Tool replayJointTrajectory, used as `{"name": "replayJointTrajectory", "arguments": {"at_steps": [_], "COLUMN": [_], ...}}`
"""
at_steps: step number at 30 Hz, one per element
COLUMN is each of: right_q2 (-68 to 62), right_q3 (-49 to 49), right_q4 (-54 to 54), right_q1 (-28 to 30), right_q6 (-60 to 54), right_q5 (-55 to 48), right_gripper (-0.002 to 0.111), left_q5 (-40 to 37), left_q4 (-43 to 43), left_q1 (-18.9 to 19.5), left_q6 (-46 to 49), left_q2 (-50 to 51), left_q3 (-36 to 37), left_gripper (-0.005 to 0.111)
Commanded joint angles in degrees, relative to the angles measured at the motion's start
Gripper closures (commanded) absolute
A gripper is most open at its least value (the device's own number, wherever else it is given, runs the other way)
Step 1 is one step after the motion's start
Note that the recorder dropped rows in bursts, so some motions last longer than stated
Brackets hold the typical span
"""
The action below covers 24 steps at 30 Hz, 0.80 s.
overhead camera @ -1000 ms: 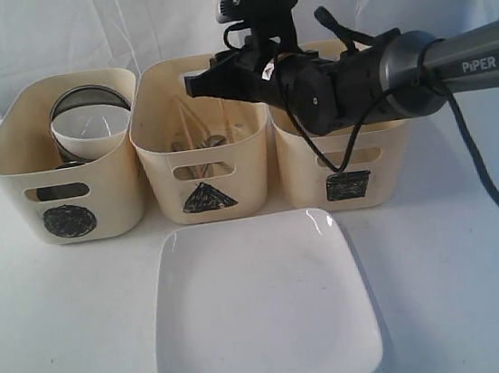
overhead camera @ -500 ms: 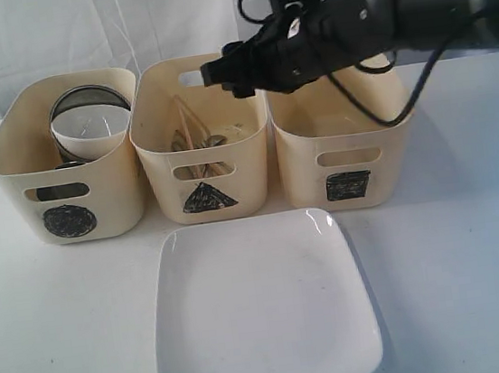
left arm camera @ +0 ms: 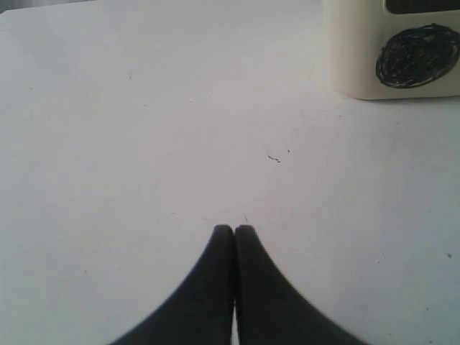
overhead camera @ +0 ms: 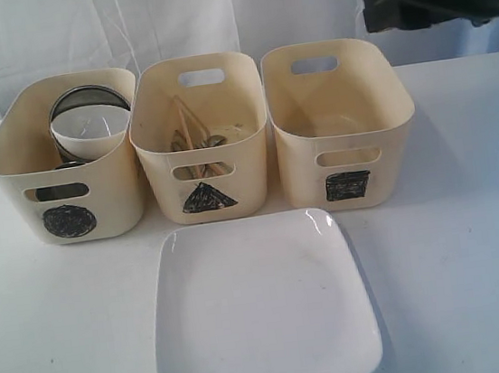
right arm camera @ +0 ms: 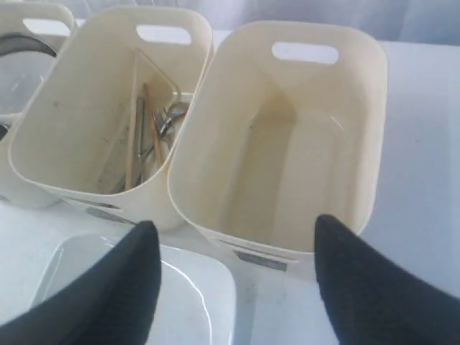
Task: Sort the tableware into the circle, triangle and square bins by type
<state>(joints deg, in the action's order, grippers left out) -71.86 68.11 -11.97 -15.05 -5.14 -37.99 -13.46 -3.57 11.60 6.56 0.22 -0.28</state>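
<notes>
Hovering far right, the right gripper [right arm camera: 233,233] is holding its jaws wide apart (gripping nothing); the left gripper [left arm camera: 234,231] is pressing its jaws together. The large square white plate [overhead camera: 264,307] is lying on the table [overhead camera: 477,259], just nearer than the triangle bin [overhead camera: 201,147] and square bin [overhead camera: 343,129].

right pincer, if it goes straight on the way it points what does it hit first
Most likely the square bin. The open right pincer points down into its mouth, and nothing shows inside, so it would probably meet the bin's near rim or floor first. Depth is unclear in this view.
</notes>
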Motion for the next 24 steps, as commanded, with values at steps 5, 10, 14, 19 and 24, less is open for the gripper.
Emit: {"name": "replayJointTrajectory", "arguments": {"at_steps": [5,10,14,19,24], "right_q2": [14.91,19.56,19.6,17.69,14.8], "right_q3": [-16.45,-24.62,-31.5,-39.14,-43.42], "right_q4": [-9.08,-13.12,-13.11,-14.55,-21.5], "right_q1": [0.35,0.35,0.35,0.35,0.35], "right_q6": [-0.65,-0.65,-0.65,-0.65,-0.65], "right_q5": [3.67,6.0,8.3,15.65,21.58], "right_gripper": [0.054,0.055,0.055,0.055,0.06], "left_q5": [0.15,0.15,0.15,0.15,0.15], "left_q4": [-0.63,-0.63,-0.63,-0.63,-0.63], "left_q1": [-0.34,-0.34,-0.34,-0.34,-0.34], "left_q6": [-0.14,-0.14,-0.14,-0.14,-0.14], "left_q2": [-0.22,-0.22,-0.22,-0.22,-0.22], "left_q3": [0.28,0.28,0.28,0.28,0.28], "left_gripper": [0.107,0.107,0.107,0.107,0.107]}}
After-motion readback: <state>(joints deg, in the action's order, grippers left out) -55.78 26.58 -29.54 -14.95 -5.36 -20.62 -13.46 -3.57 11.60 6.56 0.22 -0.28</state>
